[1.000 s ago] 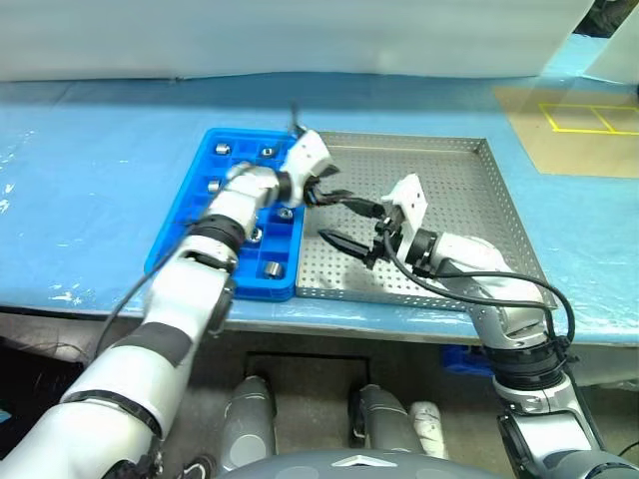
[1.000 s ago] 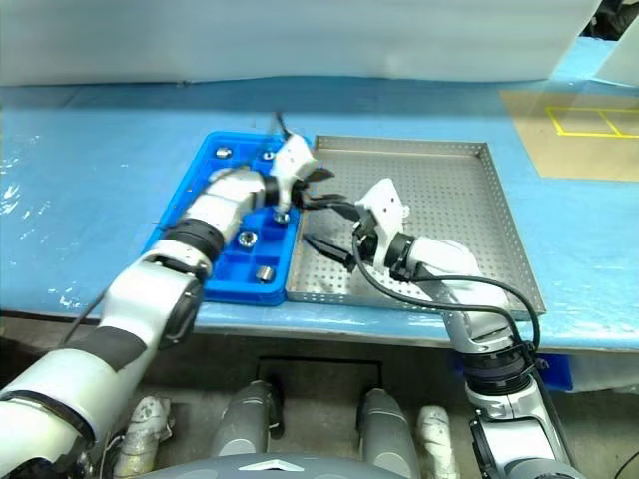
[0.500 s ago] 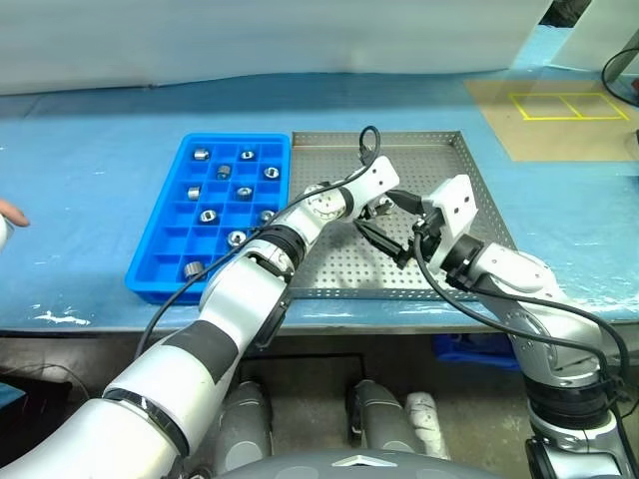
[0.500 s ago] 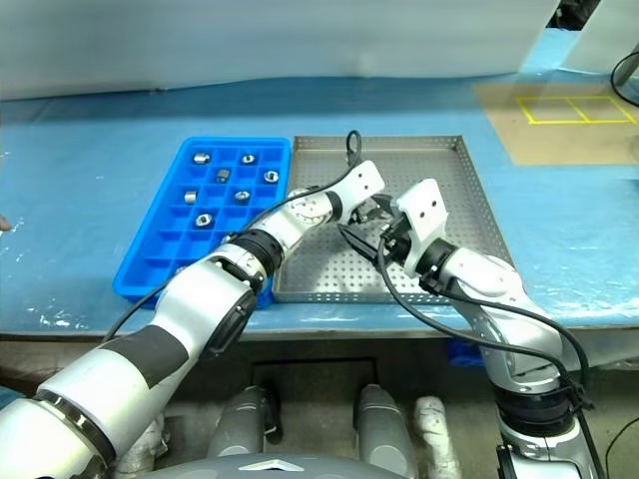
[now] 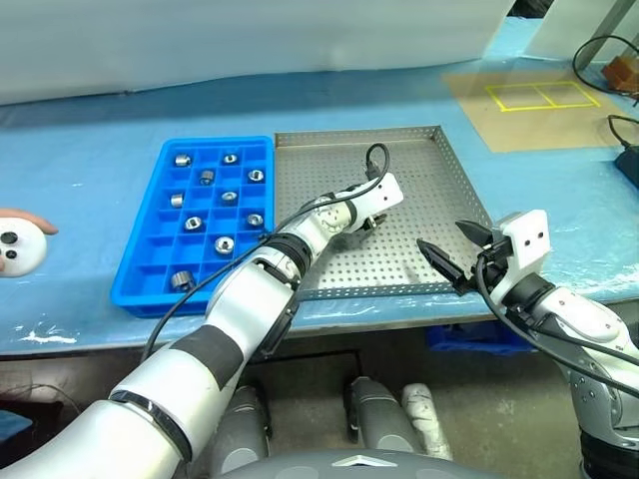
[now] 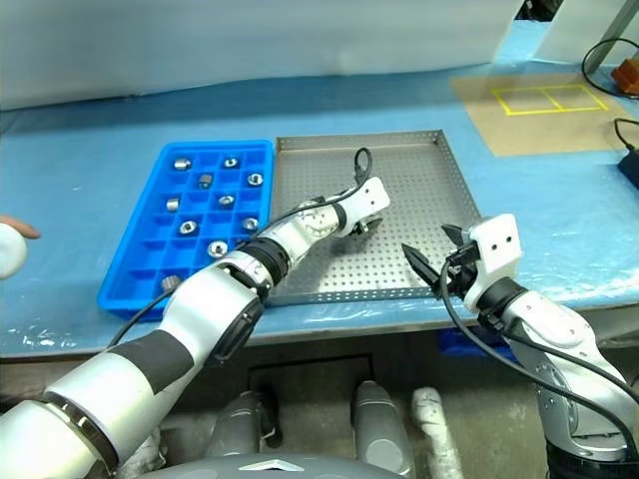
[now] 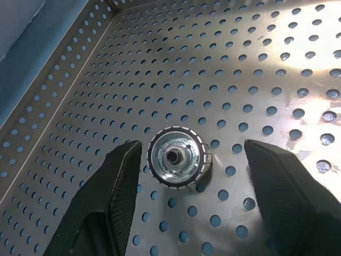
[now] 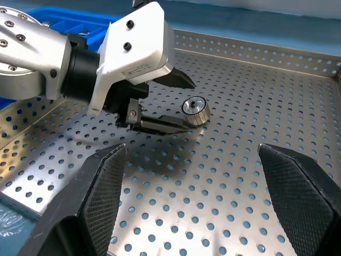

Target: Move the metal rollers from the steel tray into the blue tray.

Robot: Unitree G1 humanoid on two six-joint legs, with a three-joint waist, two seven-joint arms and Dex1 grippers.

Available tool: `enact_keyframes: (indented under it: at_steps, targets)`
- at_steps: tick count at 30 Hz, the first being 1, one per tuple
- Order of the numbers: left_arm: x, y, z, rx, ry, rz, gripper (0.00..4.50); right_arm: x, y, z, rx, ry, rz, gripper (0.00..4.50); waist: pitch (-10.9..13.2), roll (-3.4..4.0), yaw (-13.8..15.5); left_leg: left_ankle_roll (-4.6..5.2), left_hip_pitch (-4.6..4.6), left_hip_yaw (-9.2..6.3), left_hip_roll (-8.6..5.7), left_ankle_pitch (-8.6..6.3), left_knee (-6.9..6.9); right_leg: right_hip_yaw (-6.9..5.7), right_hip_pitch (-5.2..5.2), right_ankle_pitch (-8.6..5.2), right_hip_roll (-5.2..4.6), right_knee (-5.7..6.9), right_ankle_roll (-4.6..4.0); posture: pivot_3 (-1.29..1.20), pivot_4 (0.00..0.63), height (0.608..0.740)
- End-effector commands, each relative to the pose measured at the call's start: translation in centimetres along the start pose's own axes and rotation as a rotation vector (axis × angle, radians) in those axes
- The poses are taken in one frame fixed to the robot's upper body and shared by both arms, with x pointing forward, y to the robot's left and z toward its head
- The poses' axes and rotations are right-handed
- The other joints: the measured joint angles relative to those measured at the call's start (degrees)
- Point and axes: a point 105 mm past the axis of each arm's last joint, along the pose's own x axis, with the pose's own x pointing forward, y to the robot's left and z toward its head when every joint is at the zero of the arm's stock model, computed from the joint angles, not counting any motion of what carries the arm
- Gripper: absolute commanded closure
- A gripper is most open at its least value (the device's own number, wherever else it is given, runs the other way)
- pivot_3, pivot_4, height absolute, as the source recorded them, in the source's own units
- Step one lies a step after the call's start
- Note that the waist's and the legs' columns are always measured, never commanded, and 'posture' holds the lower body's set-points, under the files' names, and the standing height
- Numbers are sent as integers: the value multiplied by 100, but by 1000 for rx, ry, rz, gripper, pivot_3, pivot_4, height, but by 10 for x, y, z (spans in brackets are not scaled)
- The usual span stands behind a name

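**Desk:** What sits where on the bench?

**Photographer:** A large square grey steel tray with a perforated floor lies on a blue-covered table, touching the right side of a bright blue plastic tray divided into small square compartments. Ten small shiny silver metal rollers rest in separate compartments of the blue tray, spread from its far end to its near corner.

**Desk:** Anything in the steel one?

**Photographer:** One silver flanged roller with a dark central hole stands on the perforated floor, around the tray's middle.

**Desk:** And the arms?

**Photographer:** The left gripper reaches across the steel tray, low over the floor. Its two black fingers stand apart, one on each side of the roller, with a visible gap on both sides; nothing is clamped. The right wrist view shows the same roller just at the tips of those fingers.

**Desk:** The right one?

**Photographer:** The right gripper hangs at the near right corner of the steel tray, well apart from the roller. Its fingers are spread wide and hold nothing.

**Desk:** Anything else?

**Photographer:** A person's hand holds a round white object with dark dots at the table's left edge, and a brown board marked with yellow lines lies far right.
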Motion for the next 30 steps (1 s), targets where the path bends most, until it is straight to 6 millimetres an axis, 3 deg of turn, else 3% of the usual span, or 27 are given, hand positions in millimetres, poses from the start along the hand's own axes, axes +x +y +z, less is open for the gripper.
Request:
enact_keyframes:
  at_steps: [1,11,22,30]
  targets:
    - [2,0,7,29,-17,31,1248,-2,11,10,-16,-42,18,414,0,1,-52,3,-4,-2,-6,-2,0,0,-1,0,-2,-5,0,-701,150,740]
    - [0,7,-11,96,59,109,1248,-6,21,9,2,-36,17,414,-6,10,-351,49,-66,-18,-42,-19,13,-56,-3,1,-55,-46,-1,-739,150,740]
    - [1,3,-12,182,79,146,1248,-19,32,-3,43,9,-9,414,-7,12,-728,124,-85,-41,-103,-74,58,-79,37,-4,-107,-91,8,-780,150,740]
    - [0,4,-19,213,120,179,1248,-28,33,-6,60,30,-43,414,-7,13,-1061,158,-85,-79,-173,-100,83,-106,79,-44,-173,-97,75,-804,150,740]
